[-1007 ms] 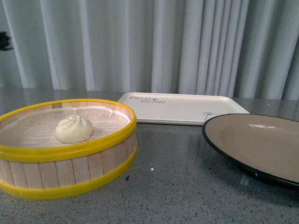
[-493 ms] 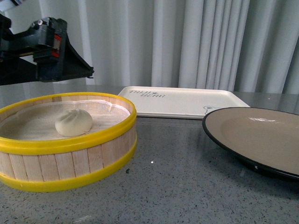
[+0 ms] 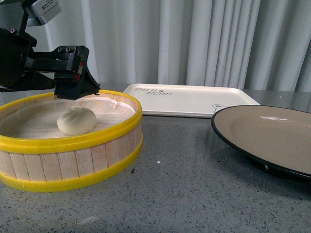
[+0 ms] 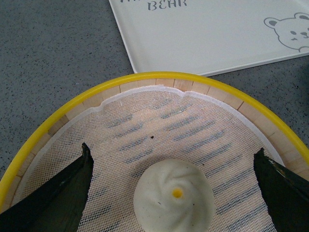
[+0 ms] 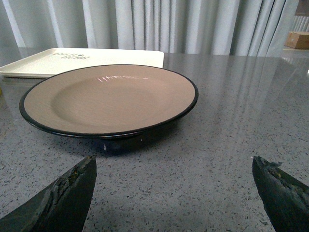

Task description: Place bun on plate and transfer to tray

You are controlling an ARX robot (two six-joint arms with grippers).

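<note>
The white pleated bun (image 3: 76, 121) lies on mesh cloth inside a yellow-rimmed wooden steamer basket (image 3: 73, 167) at the left. My left gripper (image 3: 77, 90) hangs open just above and behind the bun; in the left wrist view the bun (image 4: 174, 202) lies between its spread fingers (image 4: 58, 193), untouched. The tan plate with a black rim (image 3: 272, 141) stands empty at the right; it also shows in the right wrist view (image 5: 108, 99). My right gripper (image 5: 174, 188) is open over bare table short of the plate. The cream tray (image 3: 189, 99) lies behind, empty.
A grey speckled tabletop (image 3: 184, 194) runs between basket and plate. Pale curtains (image 3: 194, 43) hang behind the table. The tray's bear drawing (image 4: 289, 29) shows just beyond the plate's rim.
My left arm has come into view from the left and moved right and down, over the basket above the bun. Bun, plate and tray lie where they were.
</note>
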